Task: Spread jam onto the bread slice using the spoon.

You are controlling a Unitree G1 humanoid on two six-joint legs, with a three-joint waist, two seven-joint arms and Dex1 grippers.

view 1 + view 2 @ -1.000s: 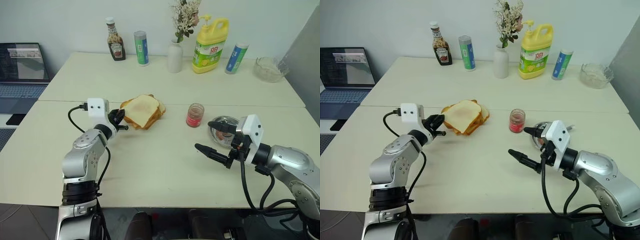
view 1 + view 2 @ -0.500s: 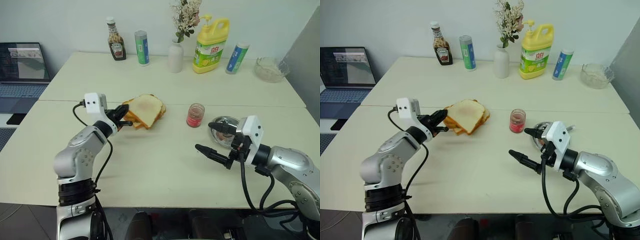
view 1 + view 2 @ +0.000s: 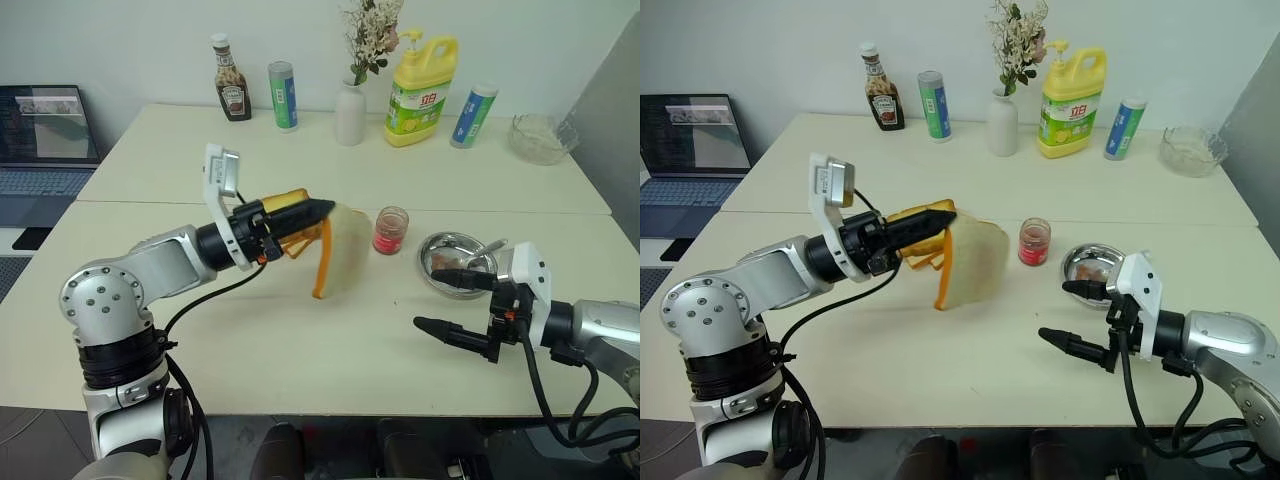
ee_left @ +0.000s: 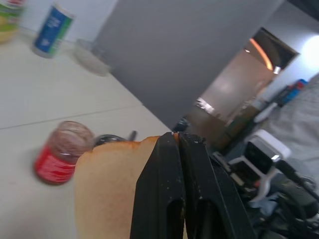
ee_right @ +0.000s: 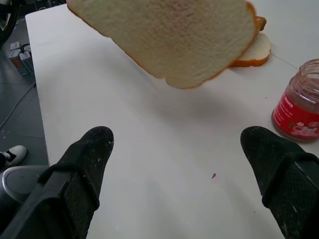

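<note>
- Carrying the bread slice (image 3: 975,262) clear of the stack of toasted slices (image 3: 923,246) is the step in hand, judging by how it hangs on edge above the table (image 3: 940,370); it would be best set down flat on open table in front of the jam (image 3: 1034,242), within reach of both arms.
- Lowering it slowly matters, since a slice pinched by one corner can tear or fold; let the low edge touch first, then lay it over.
- The left gripper (image 3: 940,216) is clamped tight on the slice's top crust, fingers pressed together with the bread between them, pointing toward the jar.
- The right gripper (image 3: 1072,316) stands wide open, holding nothing, well above the table near the steel dish (image 3: 1092,266).
- The spoon (image 3: 487,250) seems to rest on the dish's far rim, though it is small and hard to make out.
- The jam stands upright between the hanging slice and the dish, touching neither.
</note>
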